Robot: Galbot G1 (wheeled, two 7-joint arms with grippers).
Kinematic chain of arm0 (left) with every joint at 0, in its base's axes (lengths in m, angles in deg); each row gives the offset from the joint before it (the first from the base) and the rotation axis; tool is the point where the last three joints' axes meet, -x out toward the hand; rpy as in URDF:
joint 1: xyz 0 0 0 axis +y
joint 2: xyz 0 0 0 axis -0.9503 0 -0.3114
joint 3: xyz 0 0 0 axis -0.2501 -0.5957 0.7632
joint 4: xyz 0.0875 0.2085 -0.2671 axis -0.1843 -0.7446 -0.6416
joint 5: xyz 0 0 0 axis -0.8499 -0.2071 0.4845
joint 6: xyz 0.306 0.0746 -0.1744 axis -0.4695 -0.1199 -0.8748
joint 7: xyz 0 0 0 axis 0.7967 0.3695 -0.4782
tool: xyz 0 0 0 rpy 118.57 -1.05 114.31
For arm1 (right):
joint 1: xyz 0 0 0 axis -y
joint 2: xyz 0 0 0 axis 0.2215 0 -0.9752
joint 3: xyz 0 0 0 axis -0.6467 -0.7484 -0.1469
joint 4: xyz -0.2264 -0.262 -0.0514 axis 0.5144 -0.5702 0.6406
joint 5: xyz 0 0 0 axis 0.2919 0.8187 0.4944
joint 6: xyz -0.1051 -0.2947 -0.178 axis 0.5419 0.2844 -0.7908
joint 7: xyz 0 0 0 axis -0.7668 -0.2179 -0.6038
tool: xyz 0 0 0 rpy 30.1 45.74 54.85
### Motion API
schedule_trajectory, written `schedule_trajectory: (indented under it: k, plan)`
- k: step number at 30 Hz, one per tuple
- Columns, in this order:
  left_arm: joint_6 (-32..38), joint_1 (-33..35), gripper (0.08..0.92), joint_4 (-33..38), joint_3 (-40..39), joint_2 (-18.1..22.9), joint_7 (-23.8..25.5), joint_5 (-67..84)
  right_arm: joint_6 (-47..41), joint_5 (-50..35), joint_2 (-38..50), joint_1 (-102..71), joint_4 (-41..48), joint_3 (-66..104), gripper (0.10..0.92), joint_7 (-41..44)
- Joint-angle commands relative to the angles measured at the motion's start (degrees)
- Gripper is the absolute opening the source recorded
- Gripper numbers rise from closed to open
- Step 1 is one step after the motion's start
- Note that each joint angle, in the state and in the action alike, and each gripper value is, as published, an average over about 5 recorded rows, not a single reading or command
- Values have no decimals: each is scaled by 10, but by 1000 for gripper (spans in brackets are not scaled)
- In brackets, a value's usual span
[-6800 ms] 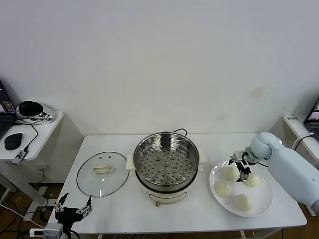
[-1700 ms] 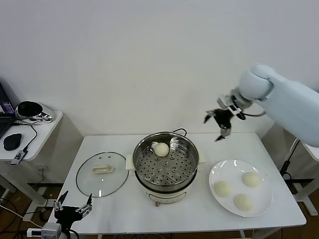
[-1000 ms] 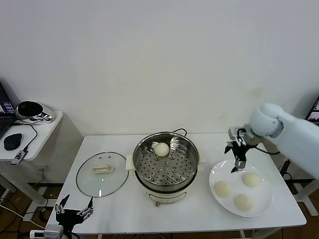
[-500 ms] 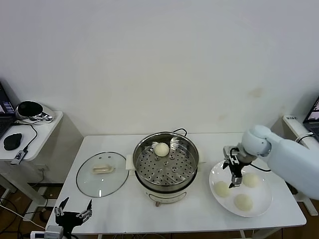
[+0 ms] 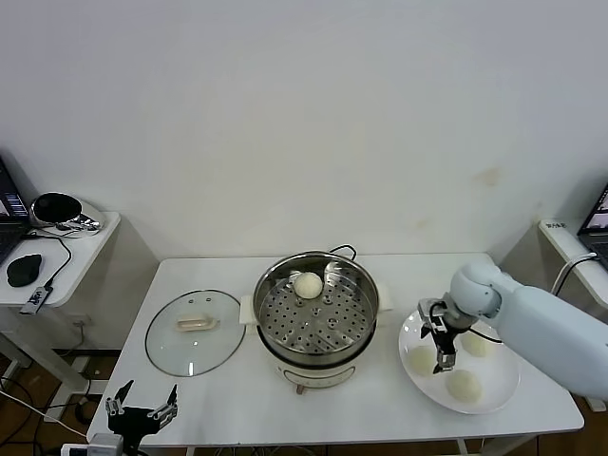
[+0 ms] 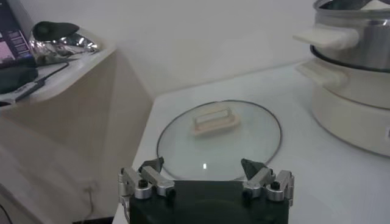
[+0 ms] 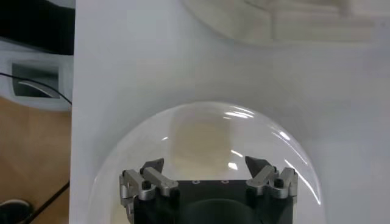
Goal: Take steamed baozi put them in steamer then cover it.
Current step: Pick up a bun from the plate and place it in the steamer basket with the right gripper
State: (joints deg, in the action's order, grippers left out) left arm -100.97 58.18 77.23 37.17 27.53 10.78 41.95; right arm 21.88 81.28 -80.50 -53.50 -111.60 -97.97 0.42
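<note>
Right gripper [image 5: 439,344] is down over the white plate [image 5: 503,391] at lower right, fingers spread wide and empty, straddling the nearest baozi [image 7: 204,137]. One bun [image 5: 307,284] already sits in the steamer [image 5: 316,313] at centre. Next: lower, close gently, lift. A second ago it was higher. The cover [image 5: 195,332] waits left; left gripper [image 6: 206,181] idles open.
</note>
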Motion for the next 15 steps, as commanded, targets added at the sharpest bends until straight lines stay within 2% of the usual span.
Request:
schedule_trajectory:
  k: [1,12,15]
  plan:
    - [0,2,823,-1,-2,-1,-1,-2,4,15,-10,-15,9,5,823,-7]
    - [0,1,823,-3,-5,0,-1,-4,5,18,-7,-22,10,10,820,-11]
    - [1,1,823,-4,-5,0,-1,-4,5,16,-7,-23,12,13,782,-14]
